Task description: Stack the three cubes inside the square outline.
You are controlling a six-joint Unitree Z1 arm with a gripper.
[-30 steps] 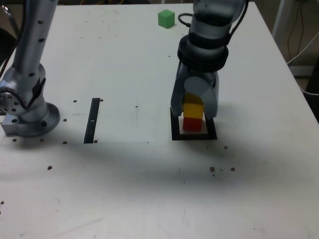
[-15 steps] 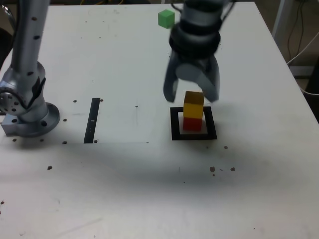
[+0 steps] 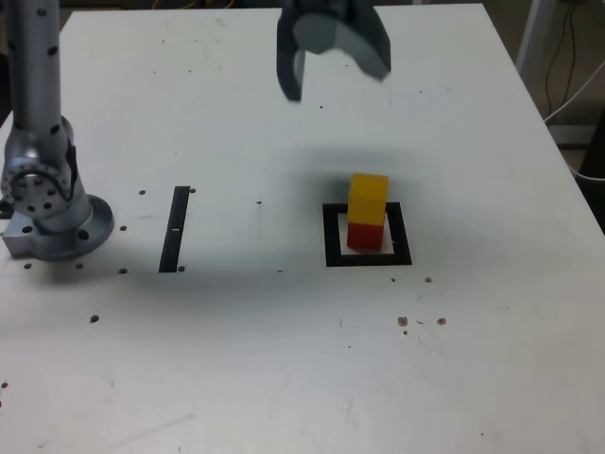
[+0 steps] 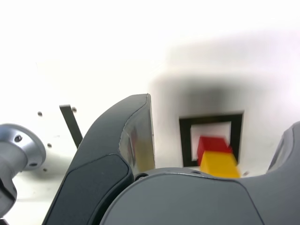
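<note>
In the exterior view a yellow cube (image 3: 368, 196) sits on a red cube (image 3: 366, 235) inside the black square outline (image 3: 369, 257). My gripper (image 3: 336, 83) hangs open and empty high above the table's far part, well clear of the stack and toward that view's left of it. The green cube is hidden, likely behind the gripper. The wrist view looks down between the wide-apart fingers (image 4: 122, 154) at the yellow cube (image 4: 218, 164), the red cube (image 4: 213, 143) and the square outline (image 4: 186, 140).
The arm's grey base (image 3: 52, 213) stands at the exterior view's left. A thin black strip (image 3: 176, 227) lies between the base and the outline. Small dark specks dot the white table (image 3: 284, 359). Cables (image 3: 577, 85) hang off its right edge.
The gripper opened and let go of the yellow cube, then rose and drew back toward the table's far side. It now covers the spot where the green cube showed.
</note>
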